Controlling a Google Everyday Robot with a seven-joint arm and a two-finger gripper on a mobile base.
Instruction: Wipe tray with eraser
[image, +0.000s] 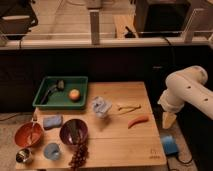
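The dark-green tray (42, 104) sits at the table's back left corner. Inside it lie a dark, handled object (51, 91) and an orange round fruit (74, 94). A pale blue rectangular pad (52, 121), possibly the eraser, lies on the table just in front of the tray. My gripper (169, 120) hangs pointing down off the table's right edge, far from the tray, on the white arm (187, 90). It holds nothing that I can see.
On the wooden table (120, 142) are a purple bowl (73, 131), an orange bowl (28, 134), a blue cup (52, 150), a metal cup (23, 156), dark grapes (79, 155), a clear crumpled container (101, 106), a yellow item (129, 107) and an orange carrot-like piece (138, 121). A blue object (169, 145) lies by the right edge.
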